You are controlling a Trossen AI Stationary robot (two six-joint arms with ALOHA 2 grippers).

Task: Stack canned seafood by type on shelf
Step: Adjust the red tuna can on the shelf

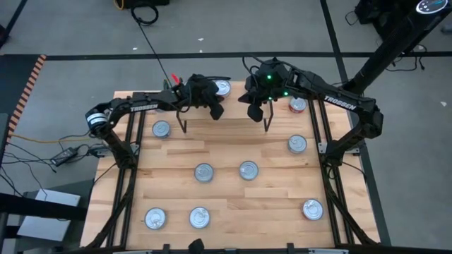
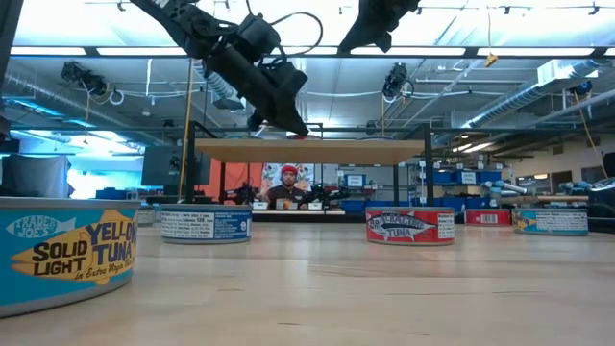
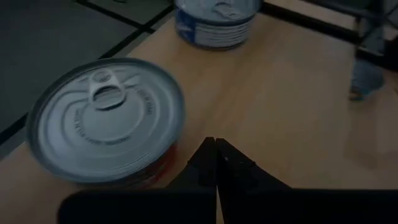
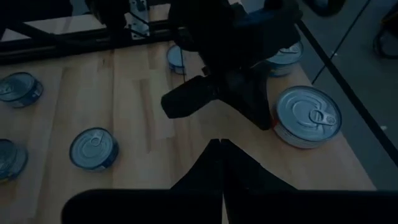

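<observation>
Left tool (image 3: 214, 163): closed, empty, above shelf (image 1: 233, 113) beside red-labelled tin (image 3: 106, 121).
Right tool (image 4: 221, 163): closed, empty, over shelf.

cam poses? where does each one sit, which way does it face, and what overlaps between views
High: overhead, straight down on the table; both arms show, shelf at far edge.
Low: tabletop height, level across tins to the shelf; arms enter from above.
Left wrist: over the shelf, shut left gripper beside a red tin.
Right wrist: shut right gripper, left arm ahead.
Shared: the red tin shows in both wrist views.
</observation>
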